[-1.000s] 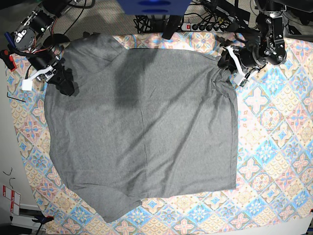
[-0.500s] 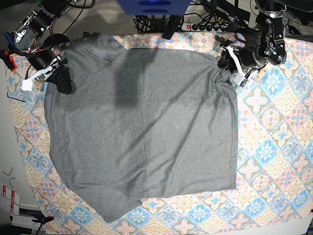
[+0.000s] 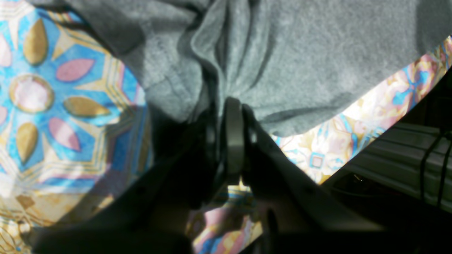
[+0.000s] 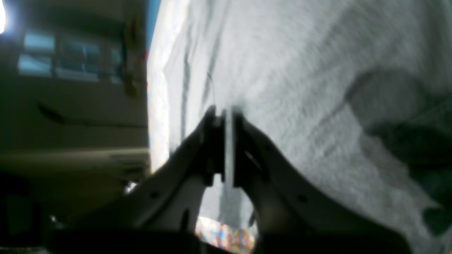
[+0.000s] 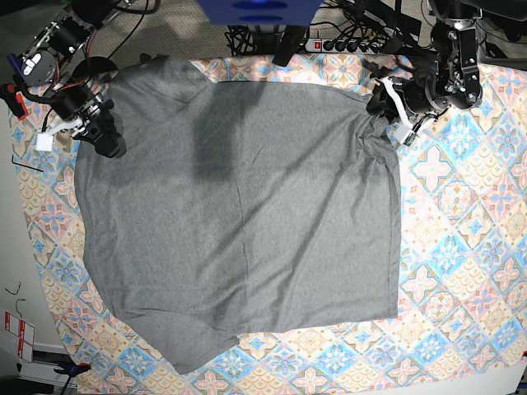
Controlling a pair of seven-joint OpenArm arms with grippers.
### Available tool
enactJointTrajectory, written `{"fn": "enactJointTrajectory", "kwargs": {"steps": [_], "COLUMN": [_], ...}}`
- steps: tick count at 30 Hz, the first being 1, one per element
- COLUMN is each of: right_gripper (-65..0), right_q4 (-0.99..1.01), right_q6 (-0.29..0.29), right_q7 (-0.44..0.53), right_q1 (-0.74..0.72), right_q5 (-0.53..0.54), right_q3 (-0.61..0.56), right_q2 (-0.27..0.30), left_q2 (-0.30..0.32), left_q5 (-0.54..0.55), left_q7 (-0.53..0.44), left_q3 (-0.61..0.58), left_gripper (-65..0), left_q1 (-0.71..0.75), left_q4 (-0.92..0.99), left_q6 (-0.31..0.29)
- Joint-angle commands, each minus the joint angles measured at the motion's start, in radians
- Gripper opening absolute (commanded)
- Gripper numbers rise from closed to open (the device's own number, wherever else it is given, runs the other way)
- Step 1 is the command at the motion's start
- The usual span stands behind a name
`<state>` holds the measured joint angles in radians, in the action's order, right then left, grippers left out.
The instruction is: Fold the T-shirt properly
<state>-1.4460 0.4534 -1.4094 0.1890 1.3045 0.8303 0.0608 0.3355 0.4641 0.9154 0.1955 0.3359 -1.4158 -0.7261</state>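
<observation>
**Left gripper pinched a far corner of a flat grey T-shirt; no fold made yet**

A large heather-grey T-shirt lay spread open across a colourful tile-patterned tablecloth, covering most of the left and middle of the table. It looked largely flat, with one sleeve poking out at the near left and some bunching at the far right corner. No part of it was doubled over, so, judging from how it lay, the folding itself had not begun and every fold remained to be done.

The left gripper, at the far right of the overhead view, had its jaws clenched on a gathered pinch of the shirt's edge. Its wrist camera showed the fabric puckered into pleats where the closed jaws bit it, with tablecloth visible beside it.

The right gripper, at the far left, hovered above the shirt near the opposite far corner. Its wrist camera showed the jaws almost together, with a thin pale sliver between them, holding no cloth, the shirt lying flat below them.
</observation>
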Motion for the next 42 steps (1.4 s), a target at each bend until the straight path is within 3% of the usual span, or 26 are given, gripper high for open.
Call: {"fn": "enactJointTrajectory", "kwargs": {"steps": [1, 8, 20, 24, 35, 40, 42], "right_gripper": [-64.3, -64.3, -64.3, -64.3, -64.3, -64.3, -64.3], "right_q4": [-0.062, -0.309, -0.322, -0.352, -0.413, -0.256, -0.161], "right_q6": [-0.005, -0.144, -0.149, -0.149, -0.15, -0.15, -0.15], "right_q7": [0.013, 0.013, 0.013, 0.013, 0.013, 0.013, 0.013], "right_q1": [-0.007, -0.01, -0.001, -0.001, -0.009, -0.001, -0.001], "right_q5": [0.042, -0.01, -0.013, -0.013, -0.006, 0.179, 0.179], "right_q3": [0.005, -0.002, -0.142, -0.211, -0.211, -0.211, -0.211], "right_q2": [0.021, 0.038, 0.078, 0.124, 0.118, 0.08, 0.066], "left_q2": [0.001, 0.001, 0.001, 0.001, 0.001, 0.001, 0.001], "left_q5": [-0.074, -0.074, -0.074, -0.074, -0.074, -0.074, -0.074], "left_q7": [0.06, 0.06, 0.06, 0.06, 0.058, 0.058, 0.058], "left_q3": [-0.011, -0.011, -0.011, -0.011, -0.011, -0.011, -0.011], "left_gripper": [-62.6, -62.6, -62.6, -62.6, -62.6, -62.6, -62.6], "left_q1": [0.015, 0.013, 0.012, 0.013, 0.01, 0.01, 0.01], "left_q4": [0.007, 0.007, 0.007, 0.007, 0.007, 0.007, 0.007], "left_q6": [0.028, 0.028, 0.028, 0.028, 0.028, 0.028, 0.028]}}
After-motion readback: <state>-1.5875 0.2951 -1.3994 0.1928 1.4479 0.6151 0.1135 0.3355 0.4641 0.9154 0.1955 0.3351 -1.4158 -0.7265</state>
